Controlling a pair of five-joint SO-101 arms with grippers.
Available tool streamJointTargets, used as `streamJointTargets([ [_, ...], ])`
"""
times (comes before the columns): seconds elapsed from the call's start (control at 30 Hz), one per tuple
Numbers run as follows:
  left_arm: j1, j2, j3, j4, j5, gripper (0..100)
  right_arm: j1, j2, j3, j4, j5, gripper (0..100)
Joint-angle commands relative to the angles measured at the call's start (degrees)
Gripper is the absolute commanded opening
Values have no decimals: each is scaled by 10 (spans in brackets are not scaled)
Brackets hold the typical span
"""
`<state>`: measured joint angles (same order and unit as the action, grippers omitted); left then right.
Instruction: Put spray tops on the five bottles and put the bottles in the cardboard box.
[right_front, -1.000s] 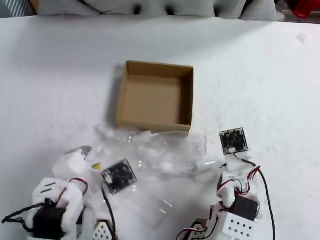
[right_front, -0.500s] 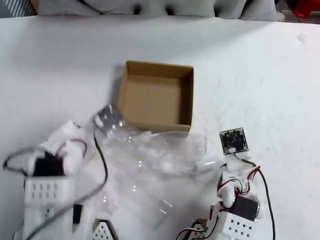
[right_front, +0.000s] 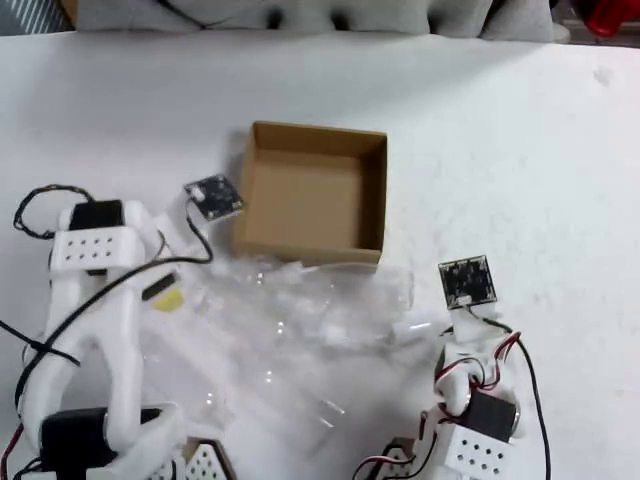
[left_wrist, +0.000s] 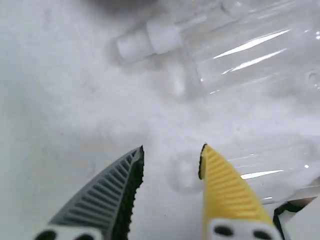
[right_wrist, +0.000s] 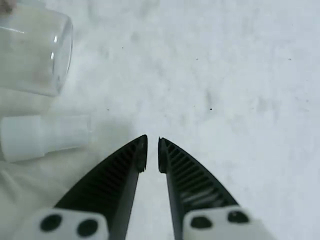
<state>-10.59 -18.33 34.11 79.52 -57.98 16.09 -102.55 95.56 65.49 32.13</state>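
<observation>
Clear bottles (right_front: 340, 300) are heaped on the bench (right_front: 520, 130) at 6 o'clock of the cardboard box (right_front: 305, 248), mostly lying 9-to-3, the left hand (left_wrist: 171, 160) held partly open over their 9 o'clock end, the right hand (right_wrist: 152, 150) all but closed at 3 o'clock.

A white table (right_front: 520, 150) carries a plain brown cardboard box (right_front: 315, 195), clear glossy bottles (right_front: 345, 295) and a white spray top (left_wrist: 150, 40); the left jaws are ribbed, one grey and one yellow, the right jaws ribbed black, both on white arms (right_front: 100, 300) with black and red wires (right_front: 497, 352).
</observation>
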Motion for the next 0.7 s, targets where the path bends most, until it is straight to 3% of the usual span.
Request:
streamJointTargets([
  [0.0,46,-41,-32,4,-5,185,1,-6,5,-4,8,18],
  [0.17,148,-97,-15,0,173,185,1,-6,5,-4,8,18],
  [0.37,275,-129,-11,1,557,185,-14,-6,6,-4,8,18],
  [0.47,313,-129,-10,-17,714,185,-15,-6,6,-4,8,18],
  [0.57,327,-128,1,-58,807,185,-15,-6,6,-4,9,18],
  [0.67,326,-130,39,-111,844,185,-15,-6,6,-4,18,18],
])
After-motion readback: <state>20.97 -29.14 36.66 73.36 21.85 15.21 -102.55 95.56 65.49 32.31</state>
